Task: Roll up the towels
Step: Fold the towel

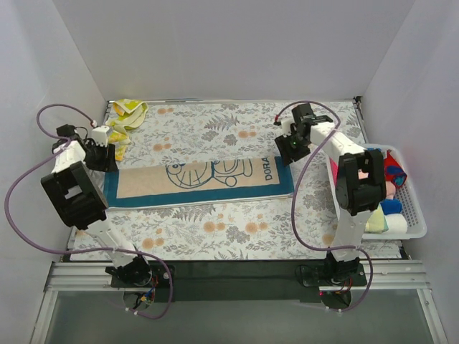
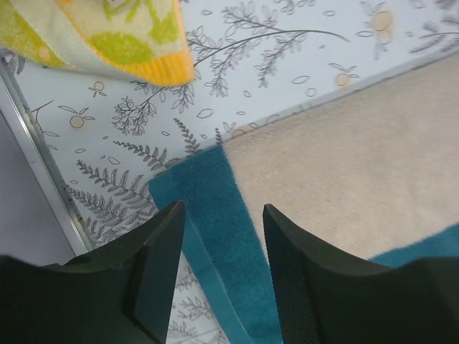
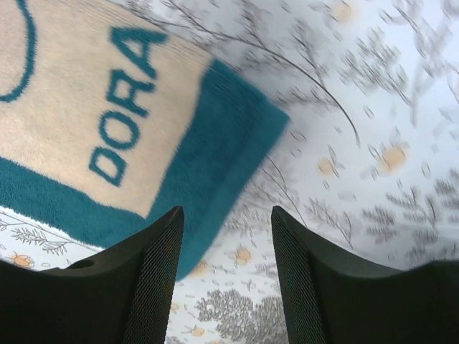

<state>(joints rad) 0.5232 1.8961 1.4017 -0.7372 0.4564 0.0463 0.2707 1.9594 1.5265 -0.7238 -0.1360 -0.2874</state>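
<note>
Both hands are found released: the left hand (image 2: 221, 211) is held with its jaws apart above the teal border at one short end of the tan-and-blue towel (image 1: 201, 183). The right hand (image 3: 226, 215) is held likewise, jaws apart and nothing between them, at the other short end by the lettering. The towel is laid flat and face up near the middle of the counter (image 1: 215, 229). Its long axis is run from nine o'clock to three o'clock in the top view, with the lettered end pointed to three o'clock and the plain end to nine. Rolling is judged not yet begun. For a tight roll, one short end is best chosen as the start, pinched at its border, and turned over along the long axis toward the far end. The turned edge should be kept square to the long sides so that no cone is formed, and the other end may be pressed down by the second hand so that the cloth is not dragged across the counter. A yellow patterned towel (image 1: 128, 115) is seen crumpled at about ten o'clock, close to the left hand but apart from the spread towel, and is best left clear of the roll. At three o'clock a white basket (image 1: 401, 231) is placed at the counter's edge, with several rolled towels (image 1: 391, 206) inside it.
</note>
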